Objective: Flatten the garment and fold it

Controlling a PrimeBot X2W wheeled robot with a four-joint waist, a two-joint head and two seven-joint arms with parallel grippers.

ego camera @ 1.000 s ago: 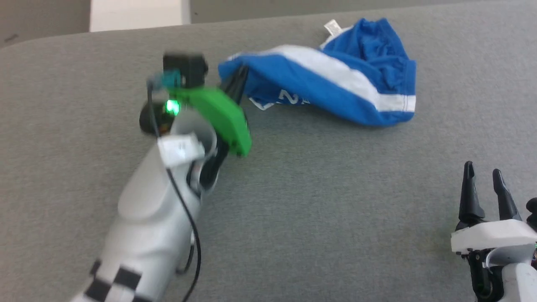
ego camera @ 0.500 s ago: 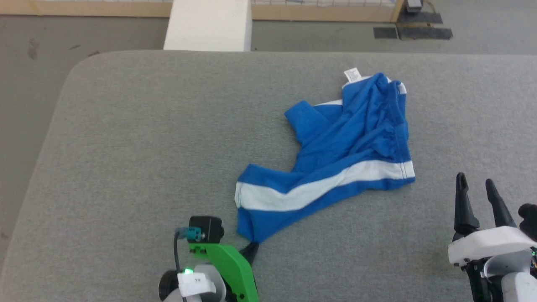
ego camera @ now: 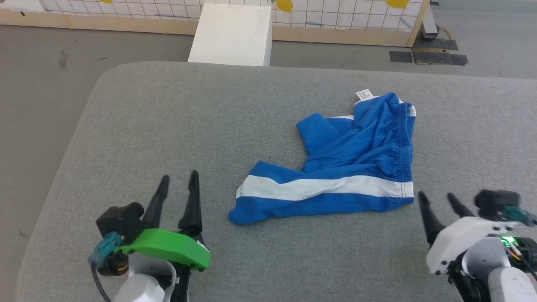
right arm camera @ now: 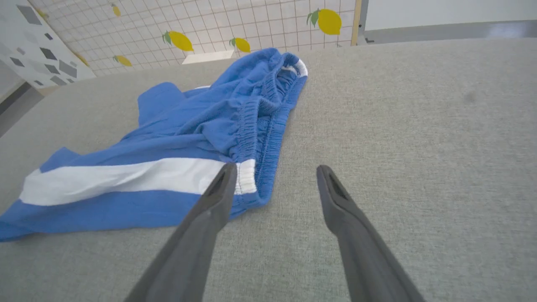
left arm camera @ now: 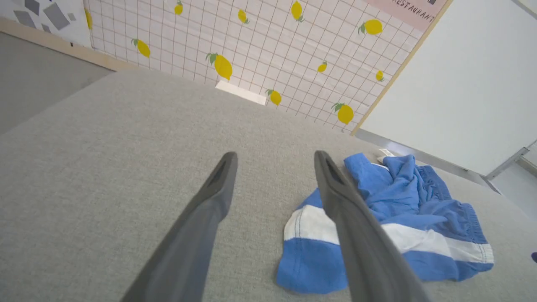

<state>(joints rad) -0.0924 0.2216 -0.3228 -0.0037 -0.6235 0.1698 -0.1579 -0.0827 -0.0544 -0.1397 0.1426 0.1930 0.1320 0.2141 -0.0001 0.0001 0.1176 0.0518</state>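
the shorts (ego camera: 348,155) lie crumpled on the grey table (ego camera: 188,126), right of centre, with nothing holding them. one leg with a white stripe (ego camera: 319,187) stretches left along the near side. the waistband (ego camera: 402,142) is bunched on the right, and a small tag (ego camera: 364,95) sticks out at the far edge. the left gripper (ego camera: 178,177) is near the leg's end but apart from it, fingers wide and empty. the right gripper (ego camera: 436,196) is just beside the stripe's waistband end, also wide and empty
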